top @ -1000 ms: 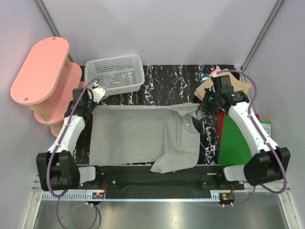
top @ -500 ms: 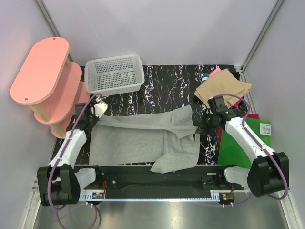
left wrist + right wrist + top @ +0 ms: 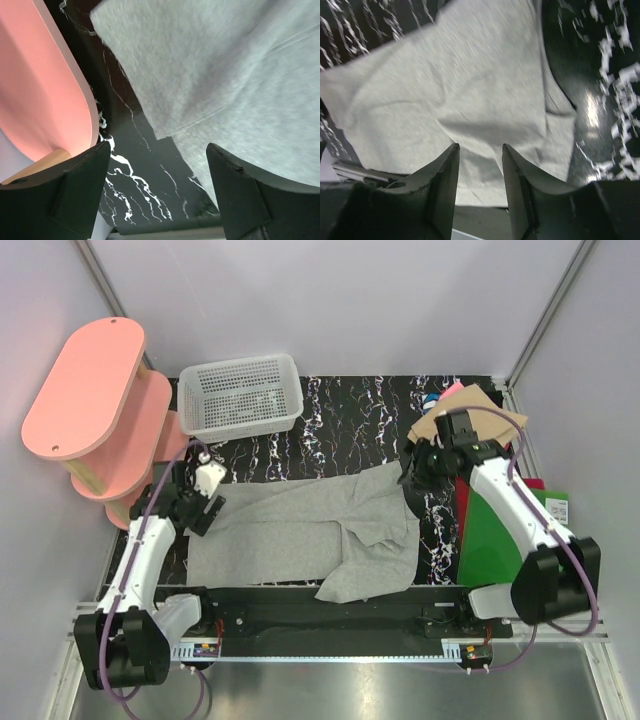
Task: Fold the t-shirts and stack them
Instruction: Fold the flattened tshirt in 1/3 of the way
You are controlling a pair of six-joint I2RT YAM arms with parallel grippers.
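— what are the left fingers (image 3: 75,190) doing?
— they are standing wide apart and holding nothing. a moment ago they were pinching the far edge of the grey t-shirt (image 3: 290,530). now they are hanging just over its left corner.
— and the right fingers (image 3: 440,190)?
— they are coming apart too. there is a gap between them with no cloth in it. they are hovering over the right end.
— so what is different?
— the far part is now lying folded over toward the near side. both arms are letting go, so i think this fold is finishing.
— where is it lying?
— on the dark worktop (image 3: 340,415), close to the arms. its long way is running left to right, slanting a little. the sleeve end is pointing right, and one sleeve is sticking out at the near edge.
— and the tan t-shirt (image 3: 497,420)?
— it is waiting in the far right corner, so stacking is coming later, i think.
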